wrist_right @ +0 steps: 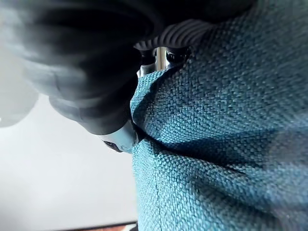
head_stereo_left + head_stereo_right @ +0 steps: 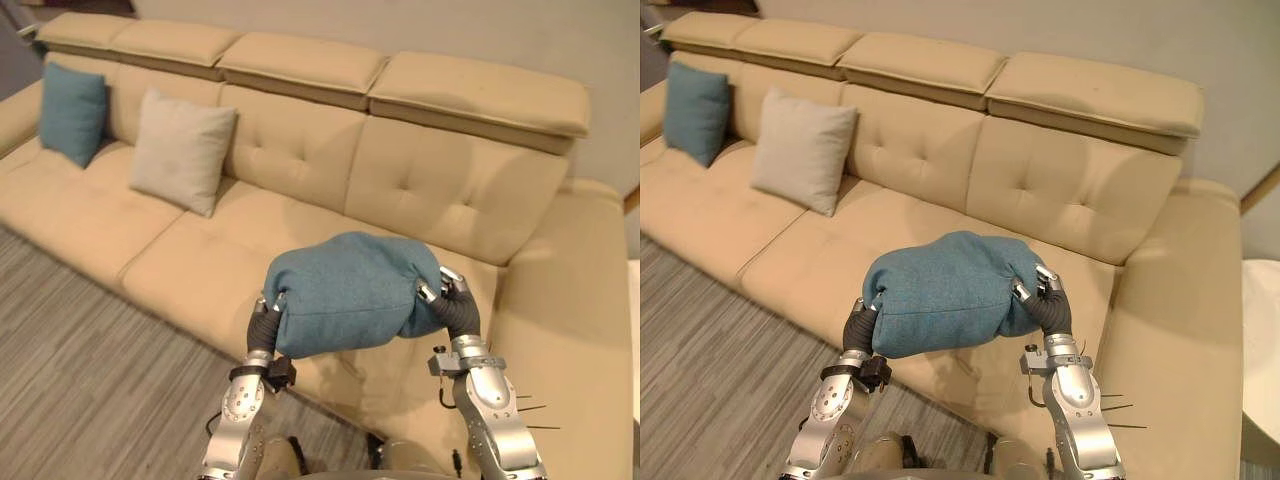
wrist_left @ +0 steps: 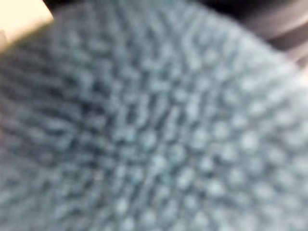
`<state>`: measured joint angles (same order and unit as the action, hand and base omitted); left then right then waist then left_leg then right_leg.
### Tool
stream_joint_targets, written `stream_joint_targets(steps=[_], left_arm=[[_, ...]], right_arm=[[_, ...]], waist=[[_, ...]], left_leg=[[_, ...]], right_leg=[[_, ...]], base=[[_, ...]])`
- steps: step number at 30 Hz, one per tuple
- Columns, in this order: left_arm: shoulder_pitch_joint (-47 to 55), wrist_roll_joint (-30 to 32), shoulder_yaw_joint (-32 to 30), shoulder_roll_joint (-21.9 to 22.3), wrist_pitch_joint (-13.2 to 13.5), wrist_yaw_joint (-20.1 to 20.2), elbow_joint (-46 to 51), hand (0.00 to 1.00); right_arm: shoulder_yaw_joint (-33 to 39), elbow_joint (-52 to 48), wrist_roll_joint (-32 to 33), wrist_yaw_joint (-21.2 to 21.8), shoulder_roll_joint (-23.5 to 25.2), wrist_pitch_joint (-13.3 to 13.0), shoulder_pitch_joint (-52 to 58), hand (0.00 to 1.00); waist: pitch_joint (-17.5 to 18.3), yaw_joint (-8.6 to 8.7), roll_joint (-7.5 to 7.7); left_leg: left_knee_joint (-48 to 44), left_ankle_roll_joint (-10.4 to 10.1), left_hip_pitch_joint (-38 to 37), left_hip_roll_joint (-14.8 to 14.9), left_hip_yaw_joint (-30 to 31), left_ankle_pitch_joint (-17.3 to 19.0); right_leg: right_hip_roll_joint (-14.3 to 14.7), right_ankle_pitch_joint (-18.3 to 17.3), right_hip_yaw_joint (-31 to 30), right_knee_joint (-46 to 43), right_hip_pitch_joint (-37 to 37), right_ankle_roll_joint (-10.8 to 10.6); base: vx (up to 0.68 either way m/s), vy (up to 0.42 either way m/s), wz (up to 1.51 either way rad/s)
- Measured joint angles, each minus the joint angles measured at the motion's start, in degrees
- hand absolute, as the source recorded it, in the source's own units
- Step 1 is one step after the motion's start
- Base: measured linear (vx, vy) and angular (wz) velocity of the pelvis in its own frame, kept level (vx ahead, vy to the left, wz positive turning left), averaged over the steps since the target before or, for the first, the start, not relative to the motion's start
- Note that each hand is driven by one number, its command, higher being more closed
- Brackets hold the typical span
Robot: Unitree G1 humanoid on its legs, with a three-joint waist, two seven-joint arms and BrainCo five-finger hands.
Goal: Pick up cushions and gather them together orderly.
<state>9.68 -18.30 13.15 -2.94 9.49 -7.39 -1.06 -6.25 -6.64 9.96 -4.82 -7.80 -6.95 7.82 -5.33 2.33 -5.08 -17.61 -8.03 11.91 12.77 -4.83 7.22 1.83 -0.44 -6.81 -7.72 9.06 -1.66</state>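
Teal cushion (image 2: 345, 290) raised over right seat of beige sofa (image 2: 420, 180); right hand (image 2: 455, 305) curled into it; left hand (image 2: 263, 328) closed on its left end; grey striped floor (image 2: 70, 350) near left.

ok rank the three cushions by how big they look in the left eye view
1. held teal cushion, though being nearest the camera inflates it
2. beige cushion
3. far teal cushion
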Motion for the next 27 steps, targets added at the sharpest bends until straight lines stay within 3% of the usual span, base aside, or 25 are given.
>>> stream_joint_targets(steps=[2,7,12,14,20,23,27], left_arm=[[-1.4,0.51,-0.23,-0.69,-0.14,-0.02,-1.85,1.0],[-1.78,2.79,-1.47,-2.29,-0.14,-0.26,-1.89,1.0],[-7.49,5.53,-2.43,-2.49,-0.08,-2.88,-3.14,1.0],[-13.01,5.58,-2.43,-3.21,-0.05,-4.44,-5.62,1.0],[-42.13,5.5,-2.22,-8.99,-0.03,-12.13,-18.25,1.0],[-63.33,5.42,-2.7,-12.88,0.02,-15.74,-25.95,1.0],[-79.62,5.4,-5.83,-15.15,1.2,-17.99,-30.6,1.0]], right_arm=[[0.7,0.86,-0.78,0.0,2.72,0.07,0.98,1.0],[0.56,2.51,-1.92,-0.14,4.3,0.08,-0.49,1.0],[-0.2,4.11,-3.83,-4.29,4.71,0.04,-5.22,1.0],[-0.26,4.99,-4.93,-6.71,4.54,-0.12,-9.75,1.0],[2.13,15.25,-10.49,-17.39,2.12,-0.37,-38.87,1.0],[7.34,21.92,-12.39,-23.74,0.74,-0.24,-57.43,1.0],[11.33,29.71,-14.35,-28.51,-0.57,-0.03,-75.21,1.0]], waist=[[0.06,0.52,2.62],[0.3,0.98,3.49],[0.03,2.78,3.14],[-1.82,3.36,3.02],[-9.44,2.75,2.3],[-13.43,2.17,2.43],[-15.58,1.85,2.4]], left_leg=[[1.93,1.68,-1.83,-3.04,-5.42,0.28],[3.53,4.19,-3.34,-5.71,-16.64,1.77],[0.28,4.48,0.54,-4.76,-19.75,3.55],[-1.57,4.48,2.49,-3.81,-19.06,3.86],[-6.38,4.84,13.95,-2.82,-15.01,2.21],[-4.78,4.9,18.22,-3.78,-12.32,-1.13],[-3.13,4.93,21.97,-4.45,-11.45,-3.78]], right_leg=[[-3.1,2.29,-4.81,3.3,0.55,-2.92],[-5.86,5.93,-12.75,7.0,4.03,-5.65],[-5.04,8.05,-15.27,7.86,8.34,-4.8],[-4.95,9.43,-14.1,9.2,8.64,-4.02],[-5.24,12.99,-10.0,9.14,15.92,-4.27],[-5.68,14.51,-7.32,9.22,19.21,-3.95],[-6.1,16.18,-6.54,9.76,22.79,-3.92]], base=[[0.06,0.275,-1.02],[-0.01,0.216,-1.03],[-0.02,0.034,-0.43],[-0.08,-0.033,0.07],[-0.19,-0.076,0.3],[-0.17,-0.102,0.41],[-0.09,-0.064,0.21]])
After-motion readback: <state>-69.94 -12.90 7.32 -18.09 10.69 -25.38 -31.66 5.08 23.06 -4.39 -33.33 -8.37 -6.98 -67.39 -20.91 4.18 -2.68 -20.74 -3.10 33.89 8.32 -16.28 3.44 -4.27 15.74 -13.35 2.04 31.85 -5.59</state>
